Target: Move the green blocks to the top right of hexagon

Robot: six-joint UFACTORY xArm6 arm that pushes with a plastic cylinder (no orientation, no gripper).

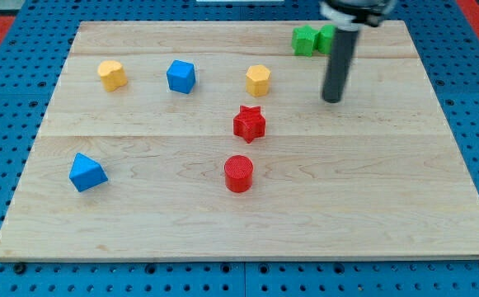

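Two green blocks sit touching near the view's top right: a green star-like block (305, 40) and a second green block (326, 36), partly hidden behind my rod. The yellow hexagon (258, 80) lies near the board's top middle, down and left of them. My tip (331, 99) moves over the board below the green blocks and right of the hexagon, touching no block.
A yellow block (112, 74) and a blue cube (180, 76) lie at the upper left. A red star (249, 123) and a red cylinder (238, 173) lie in the middle. A blue wedge-like block (86, 172) lies at the left. The wooden board (387, 206) sits on a blue pegboard.
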